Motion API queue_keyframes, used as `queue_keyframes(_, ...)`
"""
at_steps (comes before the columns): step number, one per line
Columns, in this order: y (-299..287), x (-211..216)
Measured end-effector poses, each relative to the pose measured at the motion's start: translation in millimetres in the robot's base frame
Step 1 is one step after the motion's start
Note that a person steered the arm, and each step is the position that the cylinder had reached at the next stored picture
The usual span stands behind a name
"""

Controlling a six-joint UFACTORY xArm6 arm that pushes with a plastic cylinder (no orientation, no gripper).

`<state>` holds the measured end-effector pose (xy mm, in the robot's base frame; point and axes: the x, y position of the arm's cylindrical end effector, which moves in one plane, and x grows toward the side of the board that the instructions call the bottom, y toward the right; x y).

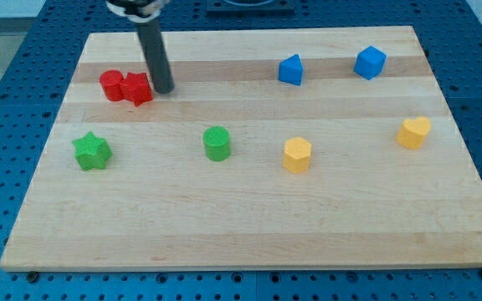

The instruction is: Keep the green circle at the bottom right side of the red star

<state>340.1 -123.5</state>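
1. The green circle (217, 143) stands a little left of the middle of the wooden board (249, 226), upright and alone, touching no other block.
2. The red star (139, 88) is near the board's top left corner; the green circle lies below it and to the view's right, well apart.
3. A red circle (110, 84) touches the red star on its left side.
4. Our tip (164, 88) is just beside the red star, on its right; we cannot tell if it touches. We have no jaws, only the rod, and it holds nothing.
5. A green star (92, 151) sits near the left edge.
6. Two yellow blocks (297, 155) (413, 132) lie toward the right edge, the second one closer to it.
7. Two blue blocks (290, 70) (370, 63) are near the top edge, toward the right corner.
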Motion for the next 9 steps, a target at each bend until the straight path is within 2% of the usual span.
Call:
queue_keyframes(1, 61, 36)
queue_keyframes(2, 76, 65)
queue_keyframes(4, 69, 114)
queue_keyframes(6, 135, 152)
queue_keyframes(7, 133, 178)
queue_keyframes(8, 83, 166)
queue_keyframes(9, 47, 121)
